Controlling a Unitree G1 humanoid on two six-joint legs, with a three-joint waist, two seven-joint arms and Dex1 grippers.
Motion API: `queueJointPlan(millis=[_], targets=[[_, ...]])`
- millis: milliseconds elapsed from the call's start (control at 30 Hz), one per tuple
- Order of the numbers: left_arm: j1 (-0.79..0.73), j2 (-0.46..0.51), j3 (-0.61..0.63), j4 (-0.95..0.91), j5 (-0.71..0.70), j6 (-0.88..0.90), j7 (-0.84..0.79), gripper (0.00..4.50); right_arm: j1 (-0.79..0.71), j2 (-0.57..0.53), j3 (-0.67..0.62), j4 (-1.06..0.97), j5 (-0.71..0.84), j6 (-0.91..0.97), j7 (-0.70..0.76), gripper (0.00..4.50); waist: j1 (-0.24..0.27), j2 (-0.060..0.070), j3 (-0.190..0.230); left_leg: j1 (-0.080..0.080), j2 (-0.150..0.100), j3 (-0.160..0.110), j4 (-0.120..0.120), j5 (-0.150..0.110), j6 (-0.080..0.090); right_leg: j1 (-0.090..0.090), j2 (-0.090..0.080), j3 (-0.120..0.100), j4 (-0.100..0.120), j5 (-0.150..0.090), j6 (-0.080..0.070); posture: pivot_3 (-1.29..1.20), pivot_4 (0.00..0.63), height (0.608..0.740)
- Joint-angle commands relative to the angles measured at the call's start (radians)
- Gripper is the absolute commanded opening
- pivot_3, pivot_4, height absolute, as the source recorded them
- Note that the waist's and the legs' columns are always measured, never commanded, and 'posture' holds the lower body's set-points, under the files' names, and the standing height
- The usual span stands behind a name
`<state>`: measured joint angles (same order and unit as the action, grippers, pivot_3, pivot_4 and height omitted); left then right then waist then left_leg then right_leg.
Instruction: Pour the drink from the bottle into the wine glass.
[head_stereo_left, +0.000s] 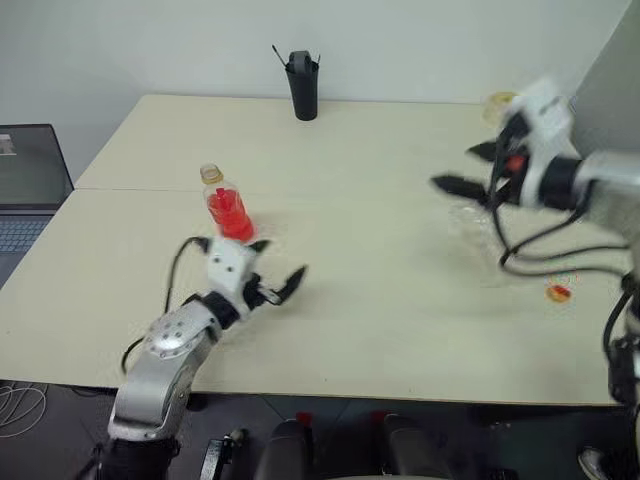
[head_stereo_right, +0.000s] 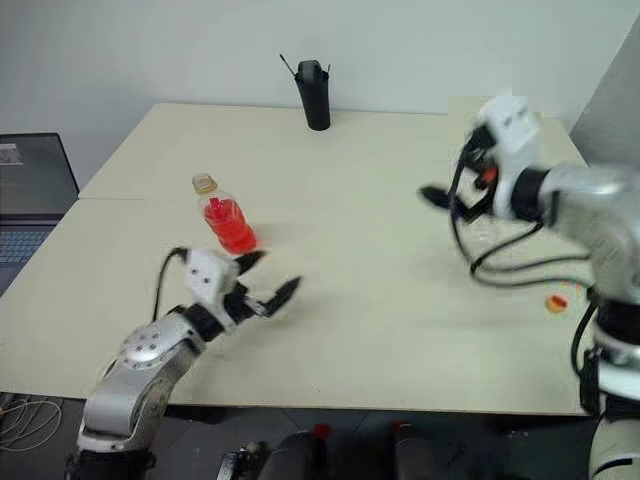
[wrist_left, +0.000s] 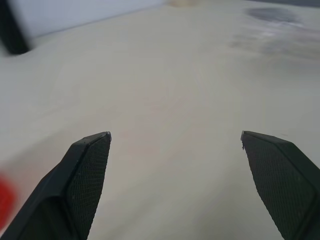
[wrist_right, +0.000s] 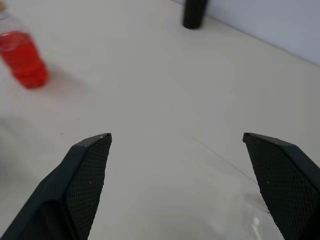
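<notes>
left claw (head_stereo_left: 268, 270): nearest thing in the head view, low over the near-left part of the surface (head_stereo_left: 380, 300); fingers spread wide, nothing between them; points right and a bit far.
bottle (head_stereo_left: 226, 206): upright on the surface, left of centre, just beyond my left claw on its far-left side; not touching it. Long axis vertical, yellowish neck on top, whether capped I can't tell.
drink (head_stereo_left: 230, 213): red-orange, fills the lower part of the bottle, none poured by the look of it.
right claw (head_stereo_left: 470, 168): raised over the right side of the surface, fingers wide apart, empty, points left.
wine glass (head_stereo_left: 478, 225): my best guess is the faint clear shape on the surface just below my right claw; too blurred to be sure, foot and stem not readable.
black cup (head_stereo_left: 303, 85): far edge, centre, well apart from everything.
key relation: bottle lies much nearer my left claw than my right, but the claw aims past it to the right; I judge the left arm takes it and must swing back left to straddle the upright body.
step: grasp not yet made.
</notes>
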<state>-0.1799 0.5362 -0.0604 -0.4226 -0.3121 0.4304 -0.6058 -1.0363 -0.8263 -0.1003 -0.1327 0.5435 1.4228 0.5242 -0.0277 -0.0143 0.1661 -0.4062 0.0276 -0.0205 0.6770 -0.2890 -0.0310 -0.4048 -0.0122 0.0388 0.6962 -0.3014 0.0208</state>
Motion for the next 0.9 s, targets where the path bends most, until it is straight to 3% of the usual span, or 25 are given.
queueJointPlan(millis=[33, 200, 367, 900], targets=[[-0.105, 0.032, -0.053, -0.001, -0.040, 0.032, -0.121, 4.48, -0.134, -0.062, 0.052, 0.196, -0.020, 0.144, 0.023, 4.50, 0.000, 0.000, 0.000, 0.000, 0.000, 0.001, -0.001, 0.000, 0.000, -0.001, 0.000, 0.001, 0.000, 0.000, 0.000, 0.00, 0.150, 0.740], [-0.228, 0.025, -0.083, 0.064, -0.089, 0.075, -0.223, 4.48, -0.256, -0.119, 0.252, 0.485, -0.082, 0.134, 0.105, 4.50, -0.005, 0.000, 0.000, 0.000, 0.000, 0.003, -0.001, 0.000, 0.001, -0.001, 0.002, 0.002, -0.002, 0.000, 0.000, 0.00, 0.150, 0.740], [-0.254, 0.007, -0.108, 0.076, -0.122, 0.102, -0.278, 4.48, -0.271, -0.110, 0.463, 0.604, -0.100, 0.135, 0.227, 4.50, -0.005, 0.001, 0.000, 0.001, 0.001, 0.004, -0.001, 0.000, 0.001, -0.002, 0.004, 0.003, 0.000, 0.000, 0.000, 0.00, 0.150, 0.740], [-0.187, -0.101, -0.095, -0.025, -0.149, 0.143, -0.149, 4.48, -0.265, 0.032, 0.643, 1.046, -0.373, -0.180, 0.437, 4.50, -0.004, 0.001, 0.001, -0.001, 0.002, 0.002, 0.001, 0.000, 0.000, -0.002, 0.002, 0.003, 0.000, 0.000, 0.000, 0.00, 0.150, 0.740]])
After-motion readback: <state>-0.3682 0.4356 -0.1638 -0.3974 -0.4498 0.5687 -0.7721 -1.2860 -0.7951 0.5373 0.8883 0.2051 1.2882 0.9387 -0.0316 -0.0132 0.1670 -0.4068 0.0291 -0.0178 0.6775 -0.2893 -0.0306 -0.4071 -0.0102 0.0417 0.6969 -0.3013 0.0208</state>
